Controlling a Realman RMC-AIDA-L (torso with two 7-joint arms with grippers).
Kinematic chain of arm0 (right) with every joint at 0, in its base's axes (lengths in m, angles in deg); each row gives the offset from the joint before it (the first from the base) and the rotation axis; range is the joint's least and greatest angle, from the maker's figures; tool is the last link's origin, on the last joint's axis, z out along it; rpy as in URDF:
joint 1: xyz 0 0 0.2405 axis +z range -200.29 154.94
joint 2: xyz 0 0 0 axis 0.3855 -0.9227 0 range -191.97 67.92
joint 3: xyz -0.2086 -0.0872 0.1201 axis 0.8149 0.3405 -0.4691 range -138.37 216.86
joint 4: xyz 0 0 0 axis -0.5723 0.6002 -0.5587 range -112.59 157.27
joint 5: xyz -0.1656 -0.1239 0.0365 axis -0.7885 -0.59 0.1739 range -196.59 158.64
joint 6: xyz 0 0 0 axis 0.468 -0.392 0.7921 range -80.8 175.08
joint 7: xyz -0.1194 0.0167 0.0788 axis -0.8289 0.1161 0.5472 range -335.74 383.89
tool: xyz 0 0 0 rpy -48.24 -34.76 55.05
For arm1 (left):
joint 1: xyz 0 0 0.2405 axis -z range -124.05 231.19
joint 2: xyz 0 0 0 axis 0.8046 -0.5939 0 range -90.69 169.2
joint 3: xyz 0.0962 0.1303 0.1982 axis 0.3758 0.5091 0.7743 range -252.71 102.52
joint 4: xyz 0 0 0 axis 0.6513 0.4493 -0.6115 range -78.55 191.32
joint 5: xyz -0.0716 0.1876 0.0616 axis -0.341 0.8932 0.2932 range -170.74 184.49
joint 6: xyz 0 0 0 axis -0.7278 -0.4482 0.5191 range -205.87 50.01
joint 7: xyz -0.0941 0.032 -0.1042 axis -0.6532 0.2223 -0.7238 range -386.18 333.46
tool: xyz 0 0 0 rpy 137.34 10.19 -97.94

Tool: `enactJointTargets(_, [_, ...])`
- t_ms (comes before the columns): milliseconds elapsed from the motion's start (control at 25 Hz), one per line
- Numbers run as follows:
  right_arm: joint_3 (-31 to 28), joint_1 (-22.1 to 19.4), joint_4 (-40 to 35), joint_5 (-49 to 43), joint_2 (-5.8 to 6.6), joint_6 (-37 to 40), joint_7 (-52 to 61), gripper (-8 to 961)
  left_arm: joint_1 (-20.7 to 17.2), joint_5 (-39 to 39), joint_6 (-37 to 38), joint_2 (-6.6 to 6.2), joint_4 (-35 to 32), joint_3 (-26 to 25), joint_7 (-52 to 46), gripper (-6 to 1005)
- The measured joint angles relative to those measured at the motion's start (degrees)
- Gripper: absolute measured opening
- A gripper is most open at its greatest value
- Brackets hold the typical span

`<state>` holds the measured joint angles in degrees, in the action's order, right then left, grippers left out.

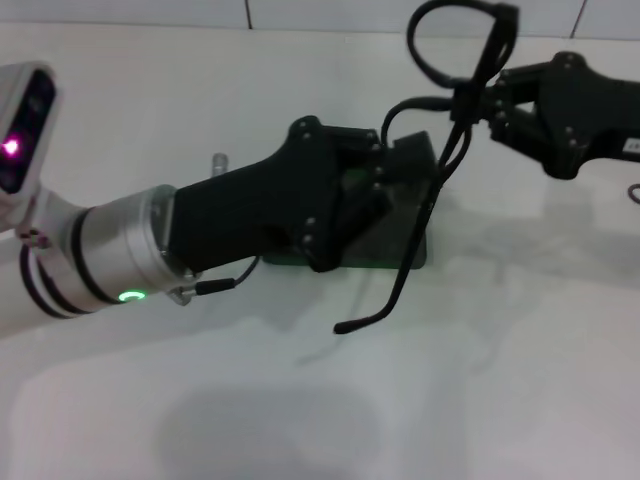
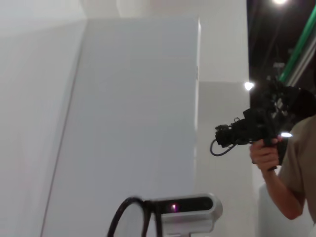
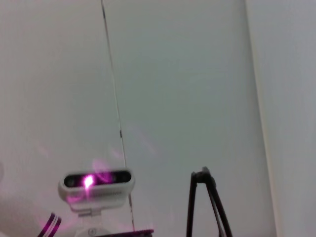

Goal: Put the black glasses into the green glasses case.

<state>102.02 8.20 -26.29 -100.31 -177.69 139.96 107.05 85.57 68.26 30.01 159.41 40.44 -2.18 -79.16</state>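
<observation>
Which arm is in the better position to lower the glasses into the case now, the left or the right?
The left. The right gripper holds the black glasses above the green glasses case, temple arms hanging down. The left gripper is at the glasses too, high above the case.

This looks like a robotics lab or a recording studio set up for filming robot work. The desk (image 1: 200, 400) is a plain glossy white surface, backed on its far side by white panels (image 1: 150, 12) with thin seams between them. The left wrist view shows tall, bare white walls (image 2: 138, 98) and, beyond them on the right, a dark high ceiling with spot lights (image 2: 248, 86) and a green pipe or beam (image 2: 301, 47). A person (image 2: 296, 168) stands there holding a video camera (image 2: 252, 128) at shoulder height.
</observation>
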Motion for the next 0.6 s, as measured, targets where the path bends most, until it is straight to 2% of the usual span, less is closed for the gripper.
enactJointTargets(320, [-9.23, 0.33, -1.09, 7.61, 0.33, 13.09, 1.75, 46, -2.7, 1.19, -0.1, -1.6, -0.64, 0.08, 0.33, 21])
enactJointTargets(400, [-10.23, 0.4, -1.1, 9.44, 0.34, 14.09, 1.74, 46, -2.69, 3.02, 0.36, -1.79, -0.72, 0.18, 0.33, 21])
enactJointTargets(480, [-10.77, 0.55, -1.11, 11.23, 0.35, 14.01, 1.49, 46, -2.28, 5.33, 1.64, -1.62, -0.96, 0.27, 0.34, 21])
enactJointTargets(600, [-9.98, 1.78, -0.47, 11.38, 0.23, 11.75, 0.04, 46, -1.24, 8.55, 4.09, -0.41, -2.13, 0.37, 0.41, 21])
